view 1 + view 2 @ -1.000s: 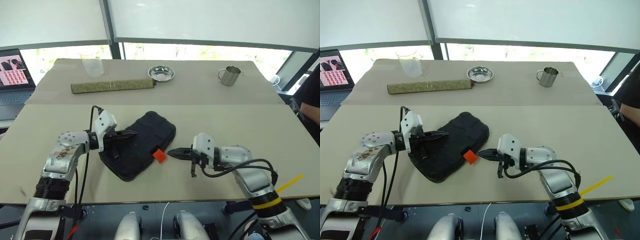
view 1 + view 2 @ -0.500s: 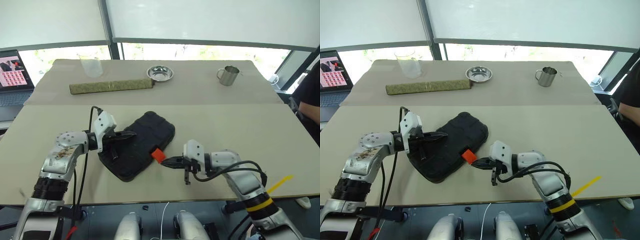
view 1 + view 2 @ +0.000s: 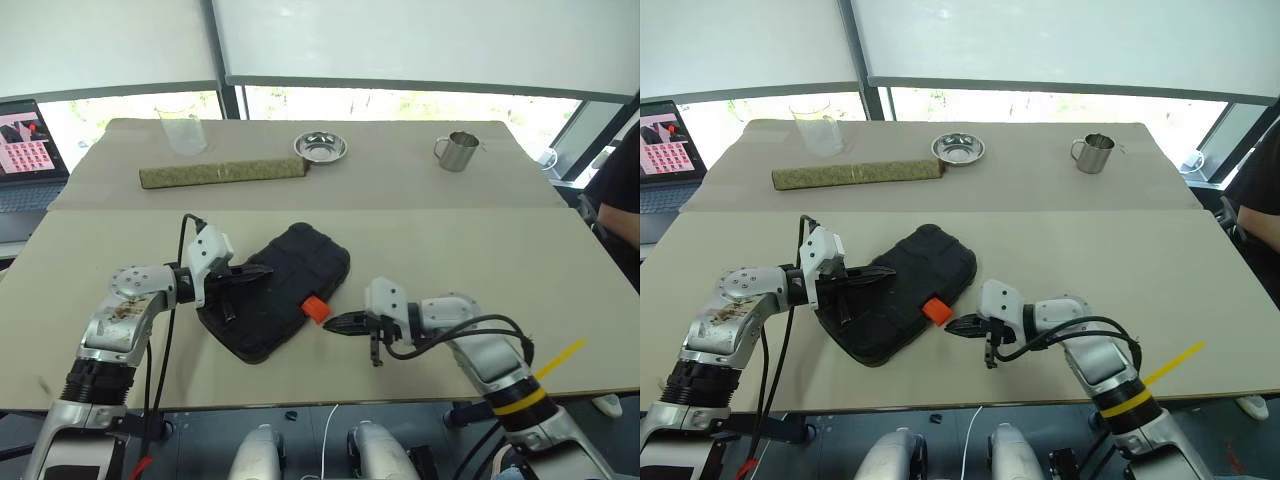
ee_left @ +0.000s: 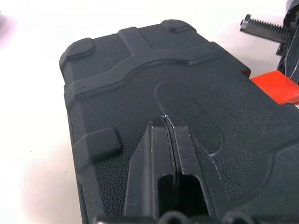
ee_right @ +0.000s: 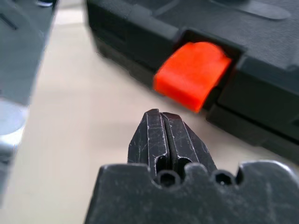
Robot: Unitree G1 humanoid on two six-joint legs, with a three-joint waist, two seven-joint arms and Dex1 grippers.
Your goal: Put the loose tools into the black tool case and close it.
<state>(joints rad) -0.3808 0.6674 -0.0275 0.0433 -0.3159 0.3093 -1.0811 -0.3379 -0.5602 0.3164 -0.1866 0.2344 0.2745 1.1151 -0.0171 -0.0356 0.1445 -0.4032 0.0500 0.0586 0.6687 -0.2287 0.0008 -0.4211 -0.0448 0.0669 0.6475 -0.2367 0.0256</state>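
I am pressing my left gripper (image 3: 262,270), fingers pinched together with nothing between them, flat on top of the case (image 3: 278,290), holding it steady on the table (image 3: 480,250). My right gripper (image 3: 331,324) is also squeezed shut and empty, its tip hanging just beside the latch (image 3: 316,309), near it but not touching as far as I can tell.

The case is lying near the front middle of the table, between my two arms. Its lid is already down on the base, and I am seeing no loose tools on the tabletop, so I am judging that the packing part is done. What is left is the closing proper: in the right wrist view the latch (image 5: 192,74) is sticking out at a slant from its notch in the case edge rather than sitting flush, so I am reckoning it is not yet snapped home. Pushing that tab in with my right fingertips (image 5: 163,135) looks like the last step.

The case's long axis is running diagonally, from the near-left corner toward the far right. The latched edge is facing my right arm, with the latch pointing out that way toward my right gripper; the hinge side would then be facing left, away from it.
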